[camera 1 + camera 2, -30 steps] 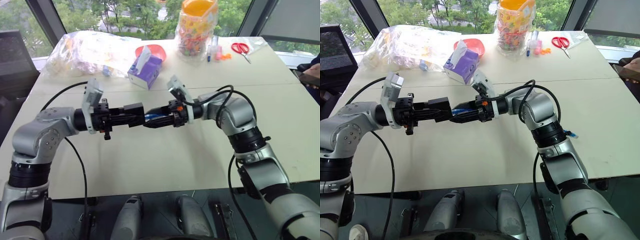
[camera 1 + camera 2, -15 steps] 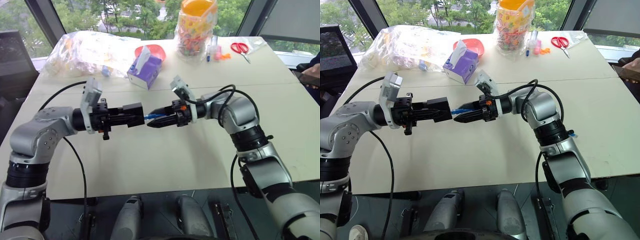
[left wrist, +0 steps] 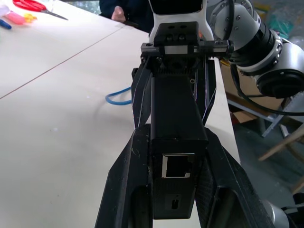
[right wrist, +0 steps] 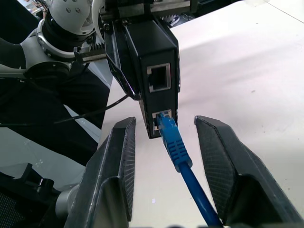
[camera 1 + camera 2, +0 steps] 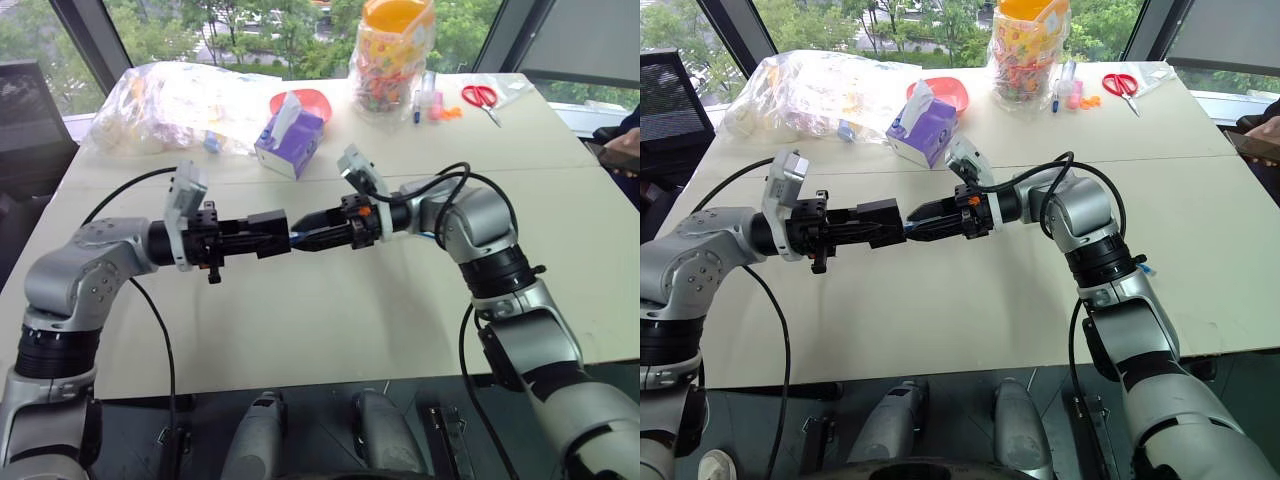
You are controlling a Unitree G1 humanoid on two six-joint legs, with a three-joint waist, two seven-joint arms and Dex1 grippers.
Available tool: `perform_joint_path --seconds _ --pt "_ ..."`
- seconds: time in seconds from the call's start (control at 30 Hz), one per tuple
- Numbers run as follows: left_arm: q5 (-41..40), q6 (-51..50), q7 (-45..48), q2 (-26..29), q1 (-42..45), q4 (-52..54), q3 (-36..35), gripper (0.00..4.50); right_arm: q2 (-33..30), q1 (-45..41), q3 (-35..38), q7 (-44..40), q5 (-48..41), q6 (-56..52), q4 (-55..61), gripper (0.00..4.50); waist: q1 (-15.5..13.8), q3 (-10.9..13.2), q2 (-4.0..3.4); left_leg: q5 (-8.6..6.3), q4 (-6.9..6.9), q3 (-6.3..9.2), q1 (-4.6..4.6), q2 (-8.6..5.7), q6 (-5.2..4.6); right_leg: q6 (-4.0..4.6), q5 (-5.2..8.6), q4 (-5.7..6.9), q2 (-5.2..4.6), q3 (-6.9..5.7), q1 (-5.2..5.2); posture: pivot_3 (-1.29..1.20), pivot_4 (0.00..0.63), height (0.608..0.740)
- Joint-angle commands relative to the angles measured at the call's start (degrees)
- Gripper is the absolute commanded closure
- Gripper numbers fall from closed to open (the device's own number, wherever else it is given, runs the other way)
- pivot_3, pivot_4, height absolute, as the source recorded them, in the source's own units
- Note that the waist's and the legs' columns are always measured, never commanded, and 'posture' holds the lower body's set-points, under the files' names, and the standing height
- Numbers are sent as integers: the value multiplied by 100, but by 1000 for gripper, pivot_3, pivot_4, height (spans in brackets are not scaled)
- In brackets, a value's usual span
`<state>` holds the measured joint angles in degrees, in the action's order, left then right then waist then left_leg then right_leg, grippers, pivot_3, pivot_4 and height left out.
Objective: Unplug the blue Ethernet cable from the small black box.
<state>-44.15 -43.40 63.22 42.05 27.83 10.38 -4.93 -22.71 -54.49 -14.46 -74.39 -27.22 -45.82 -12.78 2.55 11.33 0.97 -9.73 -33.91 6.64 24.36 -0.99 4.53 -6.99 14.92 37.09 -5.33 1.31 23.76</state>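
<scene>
The small black box (image 4: 151,53) is held level above the table, with my left gripper (image 5: 262,234) shut on its sides. Its fingers (image 3: 124,185) flank the box (image 3: 176,142) in the left wrist view. The blue Ethernet cable (image 4: 175,145) is plugged into the lower of the box's two ports. My right gripper (image 4: 165,121) faces the box from the right and stands open. Its fingers (image 4: 116,171) lie on either side of the plug without touching it. A loop of the cable (image 3: 118,98) hangs above the table behind.
At the back of the table (image 5: 330,320) stand a purple tissue box (image 5: 290,135), a red bowl (image 5: 305,100), a clear plastic bag (image 5: 170,95) and a jar of sweets (image 5: 393,50). Red scissors (image 5: 482,97) lie far right. A person's hand (image 5: 622,152) shows at the right edge.
My right gripper drew slightly away from the box, then came back close to it, and its fingers now stand closer together around the plug. The left arm and box held still.
</scene>
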Motion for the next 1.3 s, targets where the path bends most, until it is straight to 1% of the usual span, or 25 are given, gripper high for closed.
perform_joint_path --seconds 0.03,0.07,0.6,0.9,1.03,1.13,1.17,1.2,1.23,1.27,1.3 --pt "-10 93 -33 -20 47 208 -51 3991 3 -159 41 -55 -17 40 81 4248 0 0 0 0 0 0 0 0 0 0 0 0 0 0 0 0 150 726" --pt "-12 96 -44 -32 52 207 -51 3991 -6 -143 12 -72 7 61 95 4387 0 0 0 0 0 0 0 0 0 0 0 0 0 0 0 0 150 726" --pt "-71 48 -69 -23 44 229 -133 3991 -40 -2 -38 -112 130 183 186 4387 0 0 0 0 0 0 0 0 0 -1 -1 0 0 0 0 0 150 726" --pt "-225 -80 -38 202 -159 354 -361 3991 -383 -58 96 -203 485 815 -664 4387 2 0 0 0 -1 0 -1 0 0 -1 -1 1 0 0 -1 0 150 726" --pt "-247 -98 -95 191 -203 408 -367 3991 -461 -68 138 -223 439 831 -712 4387 1 0 0 0 0 0 0 0 0 -1 -1 1 0 0 -1 0 150 726" --pt "-238 -72 -154 136 -171 400 -311 3991 -430 15 151 -196 342 729 -493 4387 0 0 0 0 -1 0 0 0 0 -1 -1 1 0 0 -1 0 150 726" --pt "-240 -66 -166 121 -159 398 -293 3991 -403 50 150 -171 313 696 -399 3603 -3 0 0 0 -1 0 0 0 0 -1 -1 1 0 0 -1 0 150 726" --pt "-244 -65 -168 114 -145 394 -282 3991 -380 69 146 -139 290 660 -326 3279 -19 0 0 0 -1 0 0 0 0 -1 -1 1 0 1 -1 0 150 726" --pt "-246 -64 -169 109 -138 393 -277 3991 -368 81 141 -114 268 627 -269 2757 -18 0 1 0 -2 0 1 0 0 -1 -1 0 0 0 -1 0 150 726" --pt "-248 -63 -170 101 -131 393 -269 3991 -355 96 141 -90 237 574 -194 2413 -13 0 1 0 -3 0 1 0 0 -1 0 -1 0 0 -1 0 150 726" --pt "-245 -57 -168 91 -124 395 -254 3991 -334 110 150 -74 189 490 -101 1842 -7 0 0 0 -3 -1 1 0 0 0 0 -1 -1 1 -1 0 150 726"
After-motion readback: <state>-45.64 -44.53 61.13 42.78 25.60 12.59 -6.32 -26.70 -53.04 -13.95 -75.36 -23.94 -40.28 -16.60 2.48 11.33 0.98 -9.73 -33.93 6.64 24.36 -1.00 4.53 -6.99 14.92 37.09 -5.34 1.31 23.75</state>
